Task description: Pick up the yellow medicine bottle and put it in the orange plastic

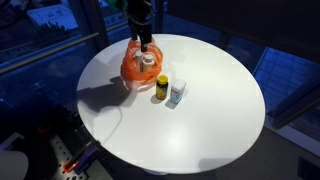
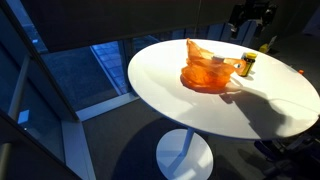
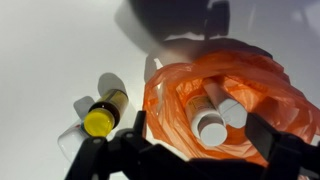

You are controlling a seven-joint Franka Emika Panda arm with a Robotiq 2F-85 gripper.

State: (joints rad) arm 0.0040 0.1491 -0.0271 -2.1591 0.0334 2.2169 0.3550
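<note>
"Two white-capped bottles (image 3: pixel 212 128) sit inside the orange plastic bag (image 3: pixel 170 105). Is the yellow one among them?"

"No. The yellow medicine bottle (image 3: pixel 104 113) stands upright on the white table (image 1: pixel 220 110), just beside the bag and outside it. A small pale bottle (image 1: pixel 177 95) stands next to it on the far side from the bag."

"And the gripper (image 3: pixel 190 165)?"

"It hangs over the bag's mouth with its fingers spread wide and nothing between them. In an exterior view the gripper (image 1: pixel 146 42) is directly above the bag, not above the target."

"So the pick isn't done."

"I'd judge not. The bag's mouth gapes upward, which suits a drop from above, but the crumpled rim is soft and could fold if nudged."

"What does the next move call for?"

"Probably shifting sideways over the yellow cap and coming straight down. The pale neighbour is close, so the fingers need to straddle only the yellow bottle."
</note>
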